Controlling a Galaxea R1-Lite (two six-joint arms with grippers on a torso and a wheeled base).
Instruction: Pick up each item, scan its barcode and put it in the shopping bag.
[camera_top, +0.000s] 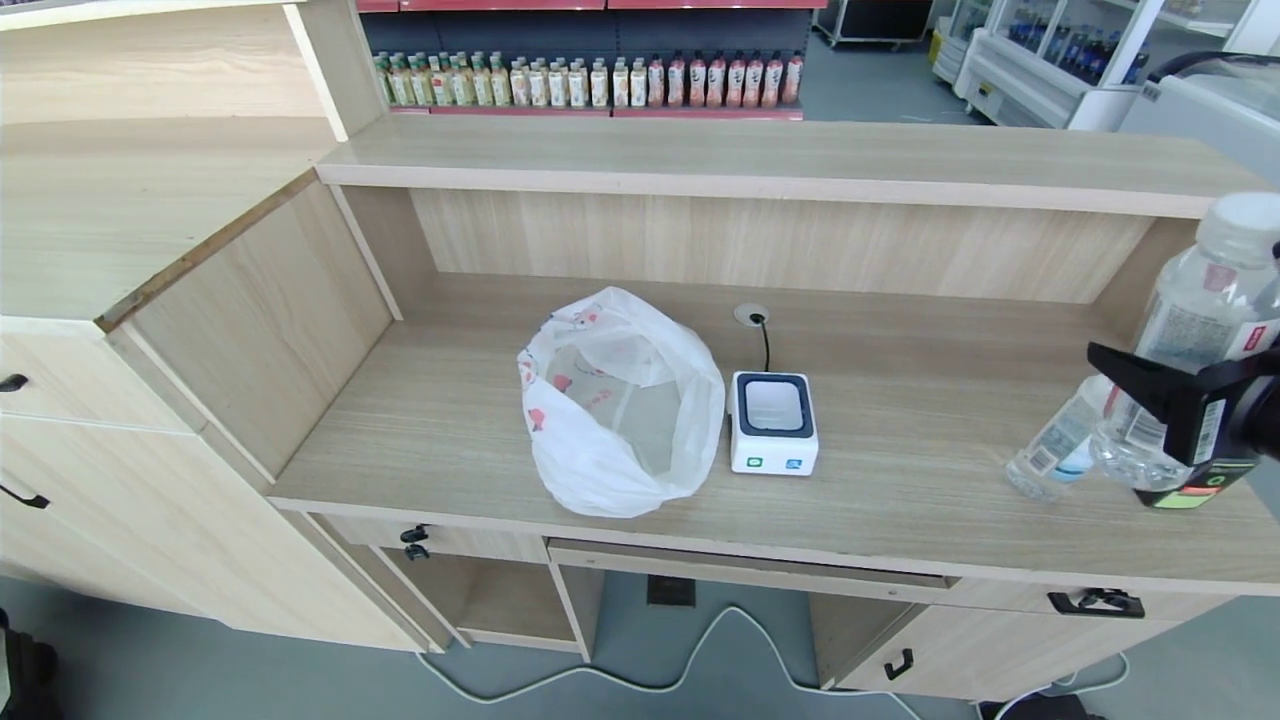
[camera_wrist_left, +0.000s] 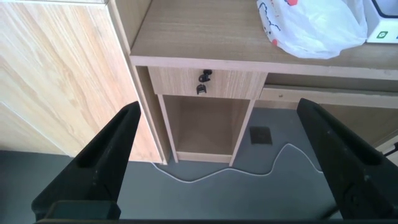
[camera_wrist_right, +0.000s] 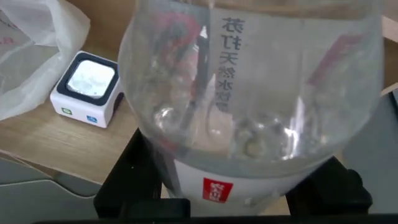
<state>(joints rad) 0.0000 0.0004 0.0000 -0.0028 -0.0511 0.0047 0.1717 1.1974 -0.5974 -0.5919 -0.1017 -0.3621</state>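
Carrying everything, the table (camera_top: 900, 500) holds an open shopping bag (camera_top: 620, 400) just left of the scanner (camera_top: 772, 422). Well right of the scanner, a tilted water bottle (camera_top: 1200, 310) sits clamped in the right gripper (camera_top: 1150, 395), above a second bottle (camera_top: 1050, 450) standing there. The left gripper (camera_wrist_left: 217, 162) hangs spread apart, far left of the scanner.

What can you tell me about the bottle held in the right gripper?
The bottle is clear plastic with a white cap and a pale label that carries red patches and print. It seems to hold clear liquid. It stands nearly upright, slightly tilted, over the right end of the counter. The black fingers of the right gripper clamp its lower body.
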